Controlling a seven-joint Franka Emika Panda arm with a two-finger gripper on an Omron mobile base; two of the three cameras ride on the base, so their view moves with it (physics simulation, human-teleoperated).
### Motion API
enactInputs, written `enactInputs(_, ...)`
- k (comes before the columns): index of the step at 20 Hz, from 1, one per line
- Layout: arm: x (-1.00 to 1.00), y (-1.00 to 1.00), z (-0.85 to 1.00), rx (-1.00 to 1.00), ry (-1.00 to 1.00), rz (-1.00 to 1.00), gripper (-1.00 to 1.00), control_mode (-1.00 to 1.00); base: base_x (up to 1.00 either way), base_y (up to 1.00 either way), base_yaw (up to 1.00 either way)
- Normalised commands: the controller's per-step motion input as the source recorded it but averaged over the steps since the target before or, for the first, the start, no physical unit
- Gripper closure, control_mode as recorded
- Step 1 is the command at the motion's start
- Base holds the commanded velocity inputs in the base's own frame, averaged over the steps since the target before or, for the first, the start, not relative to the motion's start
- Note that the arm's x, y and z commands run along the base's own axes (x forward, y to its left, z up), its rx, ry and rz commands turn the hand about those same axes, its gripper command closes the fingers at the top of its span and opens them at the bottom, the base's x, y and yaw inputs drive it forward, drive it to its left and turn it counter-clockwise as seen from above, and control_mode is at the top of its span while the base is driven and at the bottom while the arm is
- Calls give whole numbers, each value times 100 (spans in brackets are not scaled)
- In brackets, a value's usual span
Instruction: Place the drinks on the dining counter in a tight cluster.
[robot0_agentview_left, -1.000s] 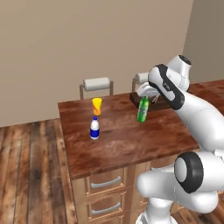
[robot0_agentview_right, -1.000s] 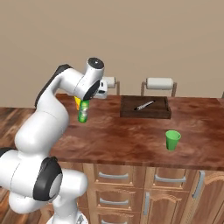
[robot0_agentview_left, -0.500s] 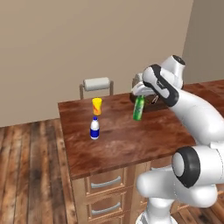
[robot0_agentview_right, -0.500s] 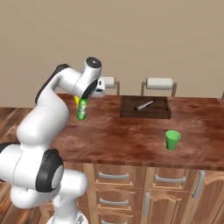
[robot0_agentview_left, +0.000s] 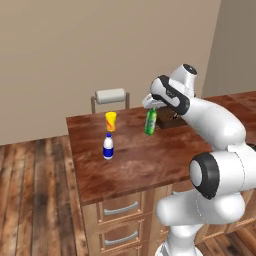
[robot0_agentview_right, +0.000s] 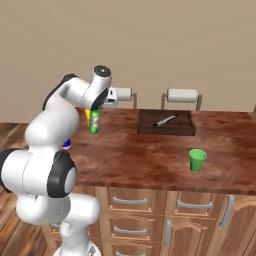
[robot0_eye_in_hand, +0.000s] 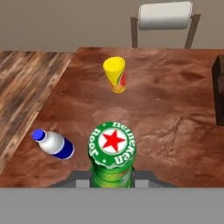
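A slim green bottle (robot0_agentview_left: 150, 121) hangs upright just above the dining counter (robot0_agentview_left: 140, 162), and my gripper (robot0_agentview_left: 151, 107) is shut on its neck. From the hand view I look down on its red-star cap (robot0_eye_in_hand: 112, 145). The yellow cup (robot0_agentview_left: 110, 121) stands to the left of the bottle, near the counter's far edge. The white bottle with the blue label (robot0_agentview_left: 108, 147) stands in front of the cup. In the hand view the cup (robot0_eye_in_hand: 115, 75) lies ahead and the white bottle (robot0_eye_in_hand: 54, 144) to the left. From the right base view the green bottle (robot0_agentview_right: 93, 122) partly covers the cup.
A dark wooden tray (robot0_agentview_right: 166, 122) with a knife sits at the counter's back, right of my arm. A green cup (robot0_agentview_right: 197, 160) stands further right near the front edge. Two chairs with white, roll-shaped backrests (robot0_agentview_right: 182, 95) (robot0_agentview_left: 110, 95) stand behind the counter. Wooden floor lies off the left edge.
My arm has carried the green bottle to the left, away from the tray and closer to the yellow cup and the white bottle.
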Motion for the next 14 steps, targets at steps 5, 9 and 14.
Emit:
enactInputs(5,19,24,-33,-2,-15,4,100,-100,0,0,0)
enactInputs(9,1,9,-31,0,-11,18,100,-100,0,0,0)
enactInputs(14,0,0,-8,0,1,27,100,-100,0,0,0)
